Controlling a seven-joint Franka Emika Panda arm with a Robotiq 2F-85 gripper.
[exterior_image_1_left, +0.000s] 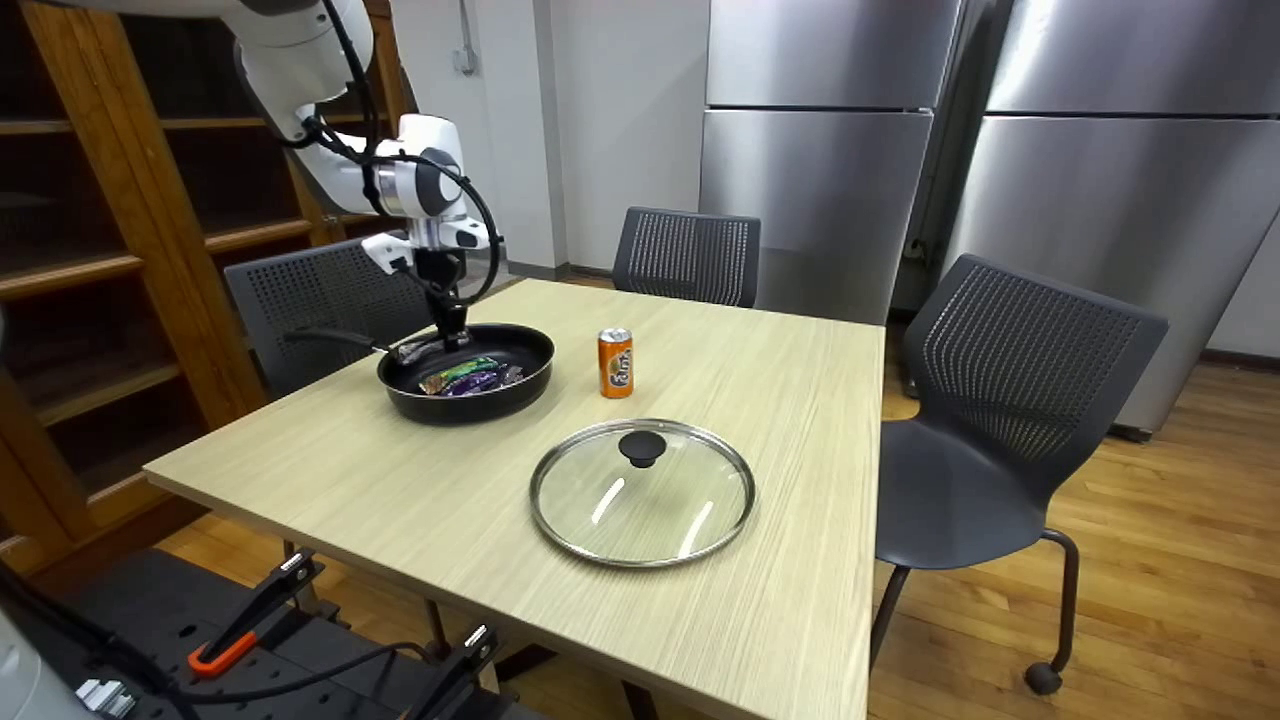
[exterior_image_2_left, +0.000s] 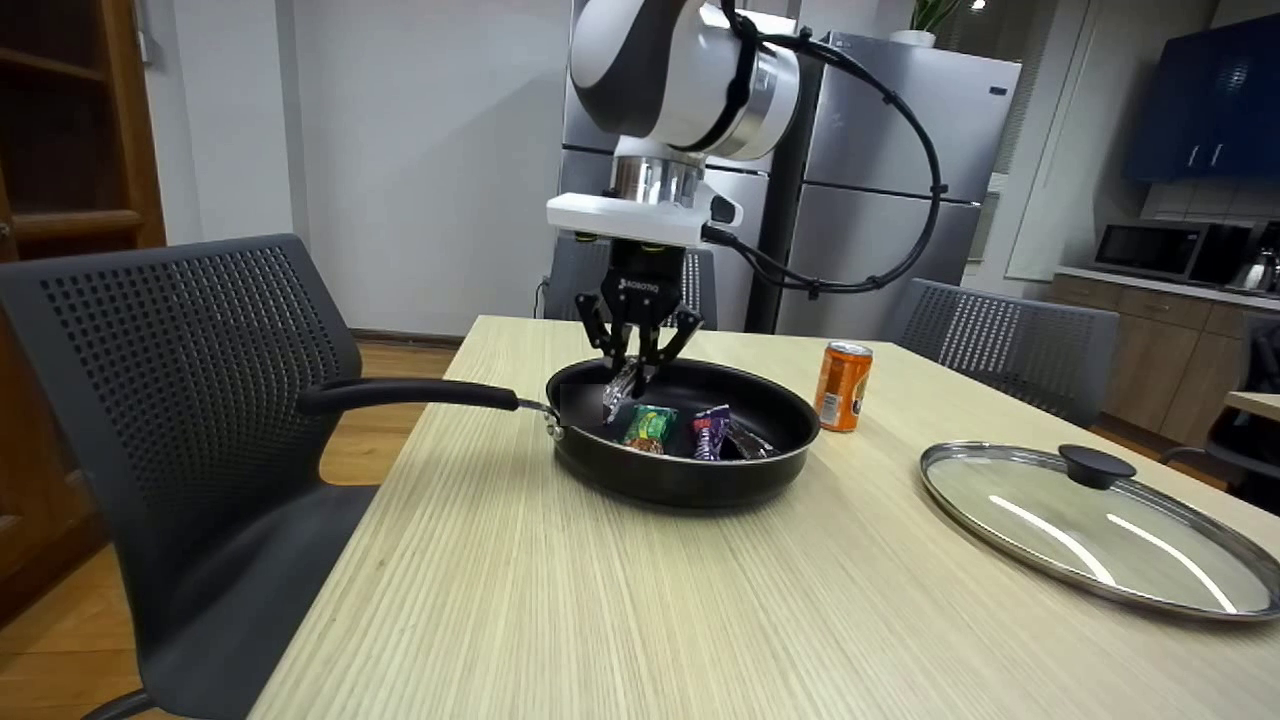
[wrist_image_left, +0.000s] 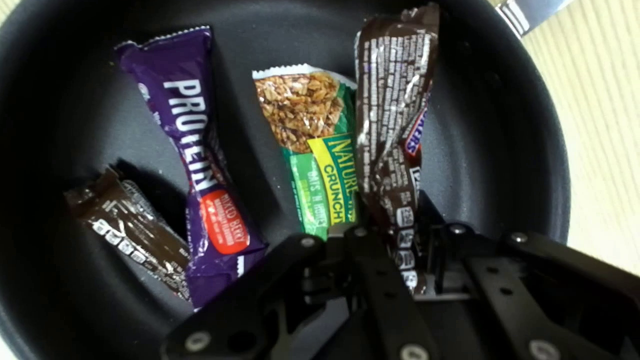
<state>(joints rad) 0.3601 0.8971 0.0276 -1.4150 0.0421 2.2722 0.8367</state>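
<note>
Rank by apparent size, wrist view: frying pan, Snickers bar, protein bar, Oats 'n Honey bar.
1. Frying pan
2. Snickers bar, protein bar: look similar in size; Snickers nearer camera, order unsure
3. Oats 'n Honey bar, partly hidden

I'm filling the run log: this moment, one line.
gripper: closed on candy bar; pan: purple bar, green bar, brown bar; lid: on table

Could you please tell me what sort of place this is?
Probably a shared kitchen or break room, though I cannot be certain: two steel-coloured refrigerators, a microwave and blue wall cabinets are in view.
</note>
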